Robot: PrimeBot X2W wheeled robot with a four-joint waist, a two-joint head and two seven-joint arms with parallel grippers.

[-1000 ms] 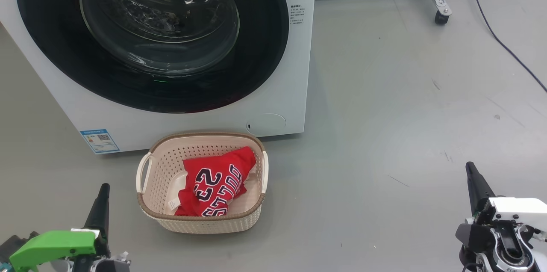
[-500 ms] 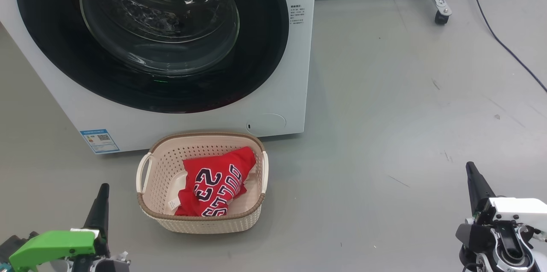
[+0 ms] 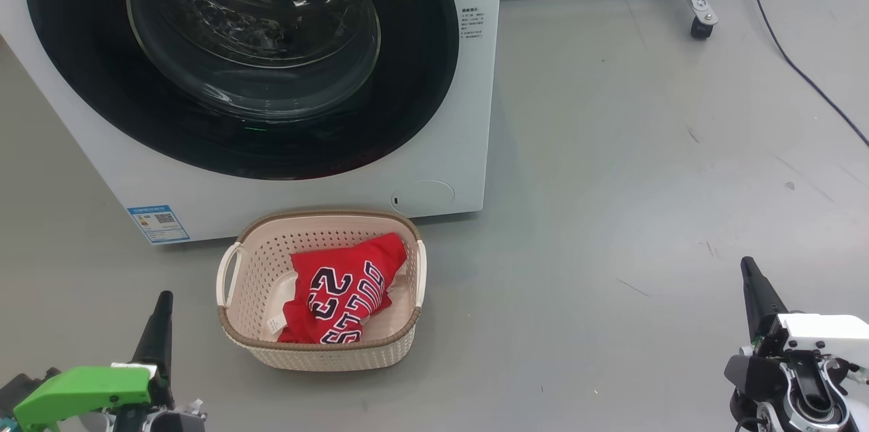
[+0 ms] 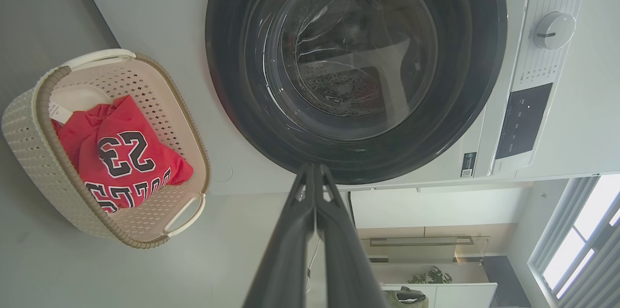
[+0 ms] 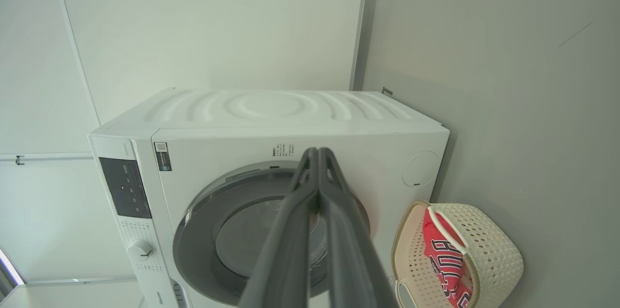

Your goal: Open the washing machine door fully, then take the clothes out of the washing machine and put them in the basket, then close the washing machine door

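Where the door (image 3: 424, 79) runs off-frame, clothes (image 3: 370, 254) crumpled in basket (image 3: 319, 217), lettering (image 3: 337, 296) half-hidden.

The small cream plastic basket (image 3: 319, 354) sits on the grey floor (image 3: 611, 181), just in front of the big white washing machine (image 3: 468, 113). The red cloth jersey (image 3: 343, 289) lies inside the basket.

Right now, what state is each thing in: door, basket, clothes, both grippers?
Door: shut flat against the washer.
Basket: upright on the floor, before the washer.
Clothes: bunched up inside the basket.
Left gripper: shut, holding nothing.
Right gripper: shut, holding nothing.
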